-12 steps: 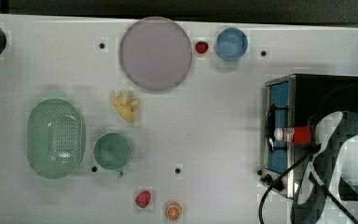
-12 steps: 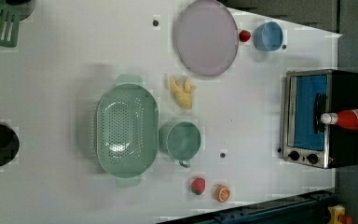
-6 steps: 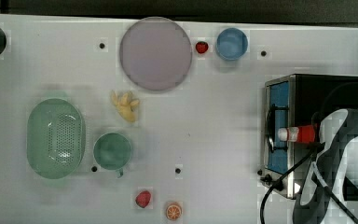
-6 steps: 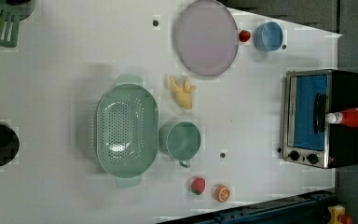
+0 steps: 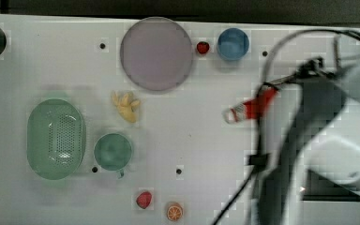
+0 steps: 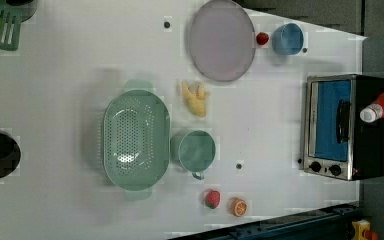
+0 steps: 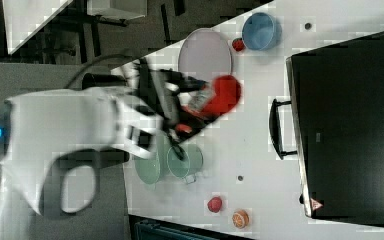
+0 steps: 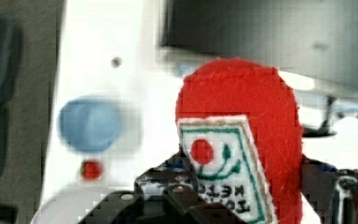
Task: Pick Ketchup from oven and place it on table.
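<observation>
Ketchup [image 8: 242, 140] — held by end effector [image 8: 242, 205], label partly legible

Two strawberries [image 5: 202, 47] [image 5: 144, 199], one ketchup bottle [image 5: 251, 108], one oven [image 6: 343, 127], one plate [image 5: 156, 53].

In the top view, the Ketchup [image 5: 250, 107] is travelling leftward out of the oven toward the middle right of the frame, gripped by the gripper [image 5: 281, 86], and is now hanging above the white table [image 5: 197, 140]. The arm is swinging in with it, covering the right side. In the left view, the bottle is sliding toward the right edge.
</observation>
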You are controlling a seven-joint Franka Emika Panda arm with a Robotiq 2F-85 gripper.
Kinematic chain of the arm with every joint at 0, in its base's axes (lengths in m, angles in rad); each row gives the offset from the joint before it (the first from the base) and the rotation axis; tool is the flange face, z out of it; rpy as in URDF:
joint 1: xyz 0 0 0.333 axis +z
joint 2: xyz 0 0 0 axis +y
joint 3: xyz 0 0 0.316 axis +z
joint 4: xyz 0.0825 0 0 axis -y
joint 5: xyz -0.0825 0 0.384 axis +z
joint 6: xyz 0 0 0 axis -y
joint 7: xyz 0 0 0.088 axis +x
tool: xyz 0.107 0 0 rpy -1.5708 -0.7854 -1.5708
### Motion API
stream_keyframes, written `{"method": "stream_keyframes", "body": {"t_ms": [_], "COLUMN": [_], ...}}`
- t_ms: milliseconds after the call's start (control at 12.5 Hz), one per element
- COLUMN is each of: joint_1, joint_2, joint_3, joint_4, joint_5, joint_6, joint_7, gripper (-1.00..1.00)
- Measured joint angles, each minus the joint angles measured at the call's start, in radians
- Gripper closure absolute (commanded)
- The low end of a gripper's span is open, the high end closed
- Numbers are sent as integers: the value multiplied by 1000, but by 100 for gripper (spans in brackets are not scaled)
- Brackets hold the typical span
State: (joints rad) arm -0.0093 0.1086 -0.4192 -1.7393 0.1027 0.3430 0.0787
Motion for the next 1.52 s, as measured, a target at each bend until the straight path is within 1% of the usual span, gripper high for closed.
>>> {"method": "stream_keyframes", "body": {"t_ms": [80, 240, 320, 400, 480, 560, 720, 800, 960, 1200, 1360, 1440, 1520], "joint_1": [33, 113, 128, 128, 127, 152, 187, 197, 191, 175, 169, 137, 136], "joint_2": [-9, -4, -4, -7, -15, -25, -28, -23, -15, 5, 36, 89, 121], "joint_3": [21, 104, 139, 198, 256, 287, 315, 315, 312, 286, 251, 247, 233], "joint_4": [14, 41, 35, 21, -21, -86, -214, -286, -397, -511, -542, -552, -552], "joint_5": [2, -7, 6, 7, 5, -10, -68, -74, -65, -92, -79, -72, -72], "joint_6": [-20, -44, -35, -25, -19, -10, 85, 154, 216, 366, 414, 510, 526], "joint_7": [0, 0, 0, 0, 0, 0, 0, 0, 0, 0, 0, 0, 0], "gripper": [-20, -20, -20, -20, -20, -20, -20, -20, -20, -20, -20, -20, -24]}}
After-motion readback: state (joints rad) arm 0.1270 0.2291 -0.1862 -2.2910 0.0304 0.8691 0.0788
